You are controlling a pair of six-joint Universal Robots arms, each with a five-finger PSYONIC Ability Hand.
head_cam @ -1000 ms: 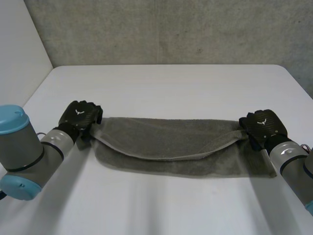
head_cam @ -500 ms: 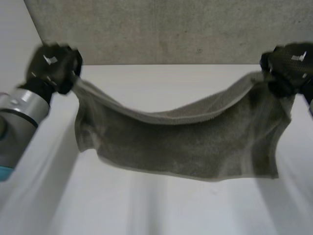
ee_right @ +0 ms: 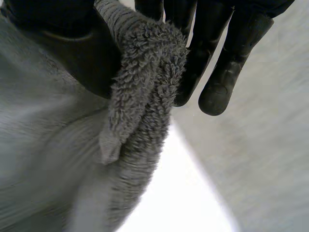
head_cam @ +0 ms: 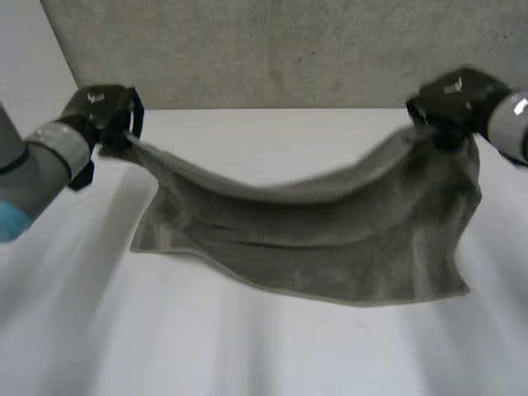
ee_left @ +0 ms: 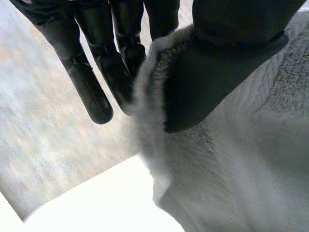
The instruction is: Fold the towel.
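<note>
Above the table [head_cam: 264, 355], towel [head_cam: 313, 239] sags between my hands. Left hand [head_cam: 103, 114] pinches one top corner, thumb against fingers; right hand [head_cam: 452, 97] clamps the other the same way. Risk: shallow pinch slips under the sagging weight, a corner drops, fold lands crooked.

Towel [head_cam: 330, 239]: dull grey-green, plain, looped terry pile (a ribbed band near the edge in the wrist views). Left hand [head_cam: 103, 111], right hand [head_cam: 454, 95]: black, each with a small pale mark on its back. Table [head_cam: 247, 346]: white. Wall [head_cam: 272, 49]: mottled grey, speckled. Left arm [head_cam: 37, 161]: grey, light-blue cap.
</note>
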